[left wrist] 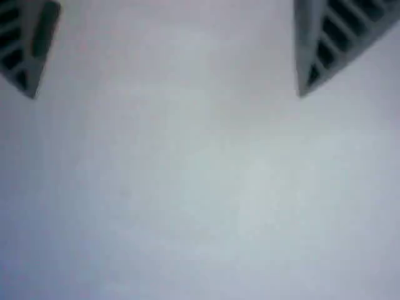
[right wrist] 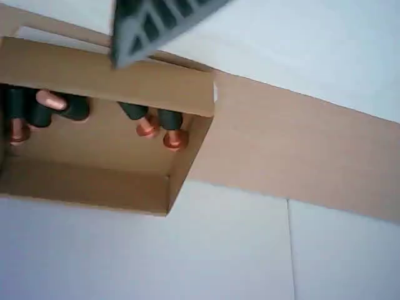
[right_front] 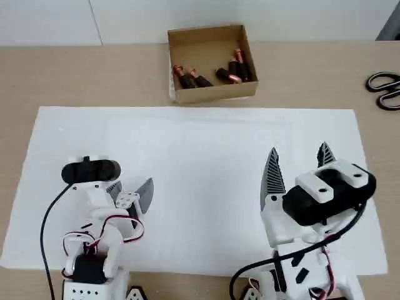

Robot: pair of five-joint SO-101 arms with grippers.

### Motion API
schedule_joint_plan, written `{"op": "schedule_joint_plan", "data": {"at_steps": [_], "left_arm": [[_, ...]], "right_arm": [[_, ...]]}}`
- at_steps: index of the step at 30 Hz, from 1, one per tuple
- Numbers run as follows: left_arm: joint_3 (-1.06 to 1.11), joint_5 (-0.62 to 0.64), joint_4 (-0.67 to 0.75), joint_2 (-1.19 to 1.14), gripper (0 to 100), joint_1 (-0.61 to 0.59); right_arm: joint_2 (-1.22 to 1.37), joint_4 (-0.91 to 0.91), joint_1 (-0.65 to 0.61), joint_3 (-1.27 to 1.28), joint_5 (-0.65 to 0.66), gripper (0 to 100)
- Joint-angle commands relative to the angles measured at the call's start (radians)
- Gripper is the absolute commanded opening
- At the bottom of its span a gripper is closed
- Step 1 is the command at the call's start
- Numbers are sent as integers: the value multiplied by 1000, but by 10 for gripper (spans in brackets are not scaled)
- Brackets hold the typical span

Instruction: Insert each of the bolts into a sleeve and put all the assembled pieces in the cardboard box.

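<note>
The cardboard box point(right_front: 211, 92) stands on the wooden table beyond the far edge of the white sheet. Several assembled pieces point(right_front: 229, 75), black sleeves with copper bolt ends, lie inside it. My left gripper point(right_front: 130, 192) is low over the near left part of the sheet, open and holding nothing; its wrist view has the left gripper point(left wrist: 164, 94) with its tips wide apart over bare paper. My right gripper point(right_front: 299, 149) is open and holding nothing over the near right part, pointing toward the box. Past one finger point(right wrist: 156, 22), the right wrist view takes in the box point(right wrist: 106, 81) and the assembled pieces point(right wrist: 150, 122).
A white paper sheet point(right_front: 200, 169) covers the middle of the table. A pair of black scissors point(right_front: 384, 90) lies at the far right edge. Bare wooden tabletop point(right_front: 81, 75) surrounds the box.
</note>
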State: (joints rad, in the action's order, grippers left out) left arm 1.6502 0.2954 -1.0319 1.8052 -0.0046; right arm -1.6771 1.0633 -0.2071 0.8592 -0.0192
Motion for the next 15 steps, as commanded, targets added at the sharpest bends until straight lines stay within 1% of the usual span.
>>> {"op": "schedule_joint_plan", "data": {"at_steps": [1, 6, 15], "left_arm": [[-4, -2, 23, 14, 255, 0], [-4, -2, 23, 14, 255, 0], [-4, -2, 23, 14, 255, 0]], "right_arm": [[-2, -24, -2, 26, 8, 289], [-2, -28, -2, 123, 6, 289], [-5, -31, -4, 126, 5, 289]]}}
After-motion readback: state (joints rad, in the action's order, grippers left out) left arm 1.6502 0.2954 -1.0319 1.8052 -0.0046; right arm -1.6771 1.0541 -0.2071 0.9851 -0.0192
